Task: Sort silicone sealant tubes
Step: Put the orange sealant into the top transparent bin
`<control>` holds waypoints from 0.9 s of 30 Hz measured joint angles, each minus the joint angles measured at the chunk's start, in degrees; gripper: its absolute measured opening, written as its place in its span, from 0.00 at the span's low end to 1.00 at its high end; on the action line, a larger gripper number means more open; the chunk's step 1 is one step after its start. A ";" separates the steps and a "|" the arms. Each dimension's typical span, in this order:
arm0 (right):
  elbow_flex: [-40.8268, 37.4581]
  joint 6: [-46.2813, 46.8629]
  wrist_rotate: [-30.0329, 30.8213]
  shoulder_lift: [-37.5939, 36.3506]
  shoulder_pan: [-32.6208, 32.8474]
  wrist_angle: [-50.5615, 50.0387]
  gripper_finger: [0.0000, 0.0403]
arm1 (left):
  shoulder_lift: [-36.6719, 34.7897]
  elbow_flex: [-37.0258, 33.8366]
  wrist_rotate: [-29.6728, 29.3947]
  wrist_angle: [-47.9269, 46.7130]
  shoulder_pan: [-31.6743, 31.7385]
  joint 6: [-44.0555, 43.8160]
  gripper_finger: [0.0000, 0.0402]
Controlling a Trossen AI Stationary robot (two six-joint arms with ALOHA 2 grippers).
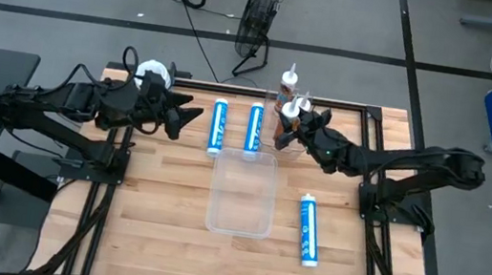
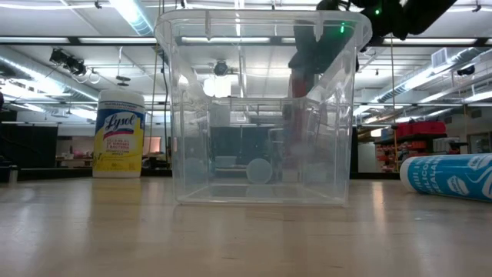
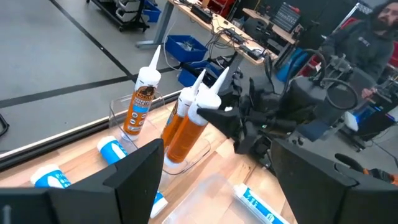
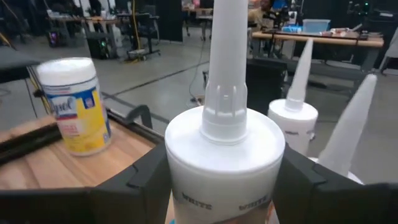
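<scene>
Right fingers [image 4: 227, 177] clamped on orange tube [image 4: 224, 155], label cut off; left fingers [image 3: 211, 180] apart.

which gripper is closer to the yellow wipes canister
Left. The left gripper sits just beside the yellow wipes canister, while the right gripper is across the table, shut on an orange tube.

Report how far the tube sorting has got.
Done: two orange tubes stand upright together in a small clear bin at the table's far edge. In hand: the right gripper is shut on a third orange tube, upright beside them. Left: three blue tubes lie loose, two by the far end of the large clear bin, one to its right. The left gripper waits.
</scene>
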 joint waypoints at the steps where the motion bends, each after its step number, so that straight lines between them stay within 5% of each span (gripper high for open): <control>1: -0.31 0.44 -0.13 0.41 -0.22 1.29 0.52 | 0.01 0.00 0.01 -0.21 0.00 0.00 0.75; 27: -0.75 2.32 -0.50 10.24 -0.65 5.53 0.52 | 0.02 0.00 0.00 -0.52 0.00 -1.07 0.75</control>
